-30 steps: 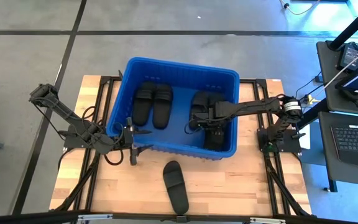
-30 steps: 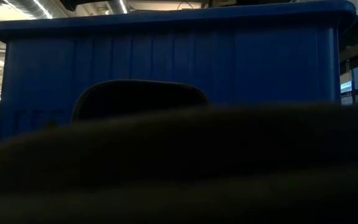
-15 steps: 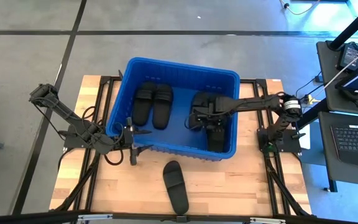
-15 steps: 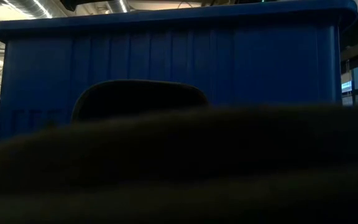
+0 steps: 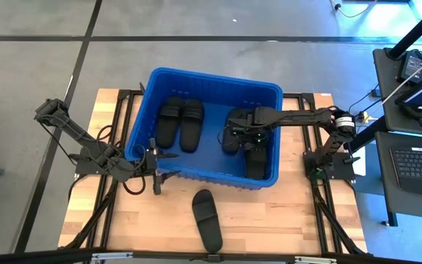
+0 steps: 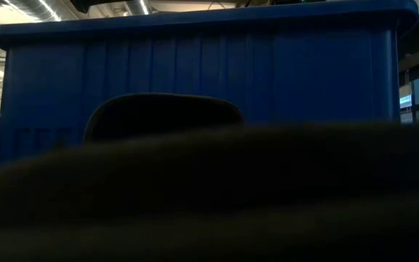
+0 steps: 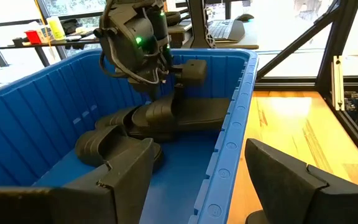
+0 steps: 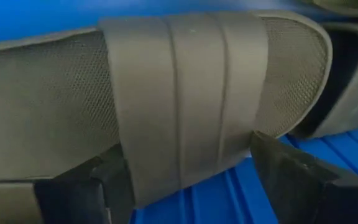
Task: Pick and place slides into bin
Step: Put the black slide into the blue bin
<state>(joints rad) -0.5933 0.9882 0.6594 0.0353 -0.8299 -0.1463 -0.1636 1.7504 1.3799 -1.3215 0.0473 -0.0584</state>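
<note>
Blue bin: you see the bright-blue plastic tub (image 5: 150, 82) in the upper middle of the high view, sitting on the wooden table (image 5: 284, 220); in the low view its ribbed wall (image 6: 304, 73) fills the frame.
Left pair of slides: two black slides (image 5: 180, 121) lie side by side in the left half of the bin, straps toward the top of the frame.
Right heap of slides: you have more black slides (image 5: 255, 163) piled in the right half of the bin, overlapping; the count in this heap cannot be told from above. In the left wrist view the same heap (image 7: 191, 112) lies against the far wall.
Last slide: one slide (image 5: 206, 219) lies on the table at lower centre of the high view, outside the bin and apart from its front wall, tilted with its toe toward the bin.
Right gripper: your right gripper (image 5: 242, 129) is inside the bin, over the right heap. In the right wrist view its two dark fingers (image 8: 303, 177) stand wide on either side of a ribbed strap (image 8: 185, 93) of a slide; whether they press on it you cannot tell from these views.
Left gripper: your left gripper (image 5: 157, 160) waits at the bin's lower left corner, released, jaws apart; one finger (image 7: 126, 180) shows over the inside of the wall, the other outside it.
Low view foreground: a dark blurred mass (image 6: 209, 196) covers the lower half of that frame; you cannot tell what it is.
</note>
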